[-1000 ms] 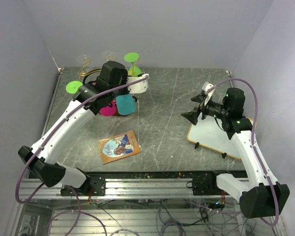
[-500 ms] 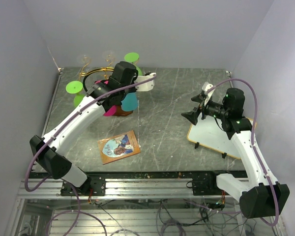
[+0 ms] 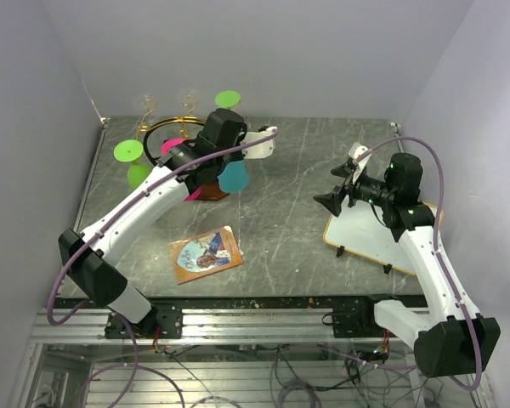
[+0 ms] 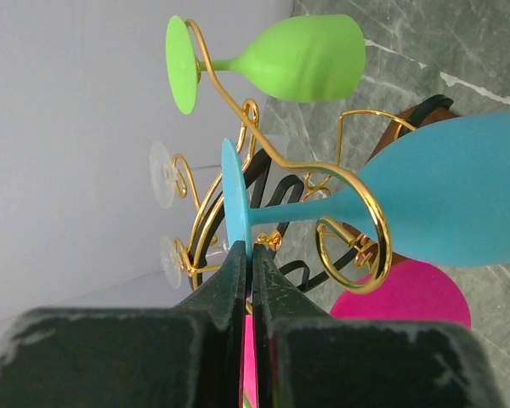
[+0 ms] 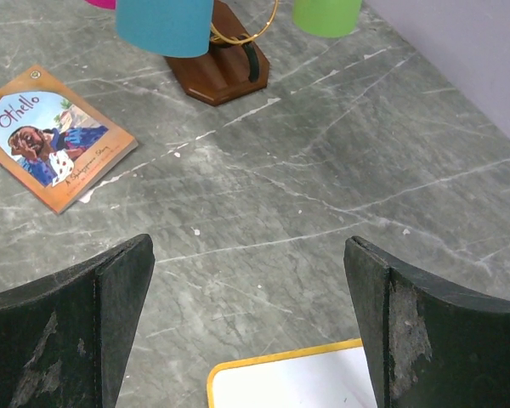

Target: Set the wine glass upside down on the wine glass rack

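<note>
Left gripper [image 4: 248,255]: fingers pressed together on the foot rim of the blue wine glass [image 4: 459,195], bowl hanging mouth-down. The stem lies inside a scroll loop of the wine glass rack [image 4: 379,229], on the rack's 4 o'clock side. The rack stands at the table's 10 o'clock.

Right gripper [image 5: 246,251]: spread wide, holding nothing, at 3 o'clock.

Risks (judgement):
- Letting go before the foot bears on the wire may let the glass slide out of the loop's open side.
- Retreating half-opened would drag the rack and knock the pink glass [image 4: 399,293] just beside.

Holdings: the rack also carries a green glass [image 4: 302,59] and clear glasses [image 4: 161,174]. Bowls appear empty.
</note>
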You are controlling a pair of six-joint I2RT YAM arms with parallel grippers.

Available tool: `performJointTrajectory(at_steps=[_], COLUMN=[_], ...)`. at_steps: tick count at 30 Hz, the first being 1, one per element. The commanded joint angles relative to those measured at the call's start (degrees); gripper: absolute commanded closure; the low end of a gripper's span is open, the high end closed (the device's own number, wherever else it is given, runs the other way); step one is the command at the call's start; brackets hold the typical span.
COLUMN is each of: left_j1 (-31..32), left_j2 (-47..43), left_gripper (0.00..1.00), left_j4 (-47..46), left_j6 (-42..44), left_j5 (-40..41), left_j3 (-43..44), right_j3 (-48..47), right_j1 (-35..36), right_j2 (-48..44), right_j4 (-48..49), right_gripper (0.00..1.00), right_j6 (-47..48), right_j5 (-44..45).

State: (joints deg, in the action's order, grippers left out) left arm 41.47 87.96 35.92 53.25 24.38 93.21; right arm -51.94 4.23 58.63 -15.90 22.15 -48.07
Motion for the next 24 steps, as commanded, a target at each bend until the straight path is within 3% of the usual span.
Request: performJointTrajectory(at_steps=[1,24], left_j1=[0.7,1.4], left_j2=[0.0,-3.9], left_gripper=[0.93,0.93], left_j4=[-3.6,-1.0], left_j6=[-1.1,-3.2], left_j5=[-0.7,-8.6], left_j3=[0.1,-0.1], right_j3=[0.6,1.1], right_j1=[-0.1,-0.2], right_j2=[-0.7,-0.2], right_j4=[1.1,1.0], right_gripper=[0.06,0.06], right_j6=[1.1,1.8], right_j5=[0.7,1.0])
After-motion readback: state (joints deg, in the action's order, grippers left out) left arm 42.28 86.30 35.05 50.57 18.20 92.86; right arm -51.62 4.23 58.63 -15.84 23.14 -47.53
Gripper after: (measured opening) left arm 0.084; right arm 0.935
